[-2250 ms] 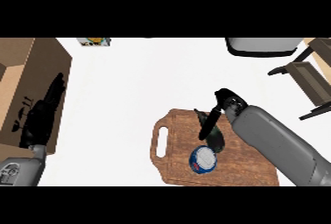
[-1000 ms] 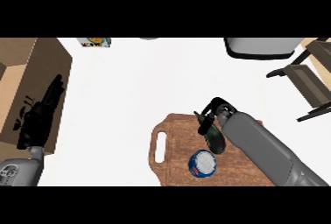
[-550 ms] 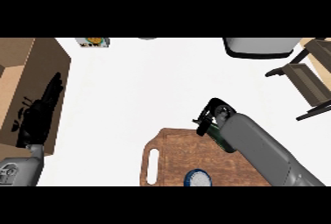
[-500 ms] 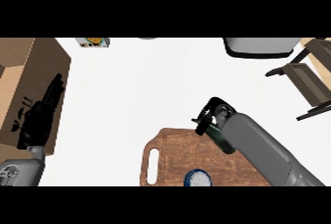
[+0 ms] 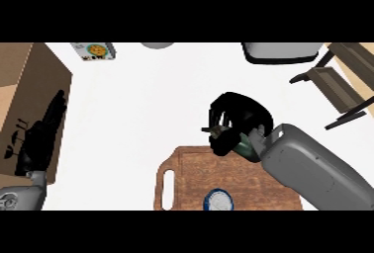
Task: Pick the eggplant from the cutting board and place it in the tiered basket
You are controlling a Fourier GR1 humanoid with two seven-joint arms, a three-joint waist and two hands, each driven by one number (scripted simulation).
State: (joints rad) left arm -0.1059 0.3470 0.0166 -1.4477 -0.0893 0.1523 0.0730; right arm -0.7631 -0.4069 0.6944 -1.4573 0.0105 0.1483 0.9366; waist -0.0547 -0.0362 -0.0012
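Eggplant (image 5: 245,147) enclosed in curled fingers of right hand (image 5: 235,121), at far edge of cutting board (image 5: 186,180); left hand (image 5: 42,133) open, resting at counter's left edge

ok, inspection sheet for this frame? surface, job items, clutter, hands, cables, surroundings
Surface: white counter; cutting board at near edge.
Job's things: eggplant mostly hidden in the right hand, over the cutting board's far edge; tiered basket far right.
Clutter: blue drink can on cutting board; small box and grey tub at back.
Hands: right hand curled round eggplant; left hand open, resting at left.
Cables: nothing seen.
Surroundings: cardboard box at left.
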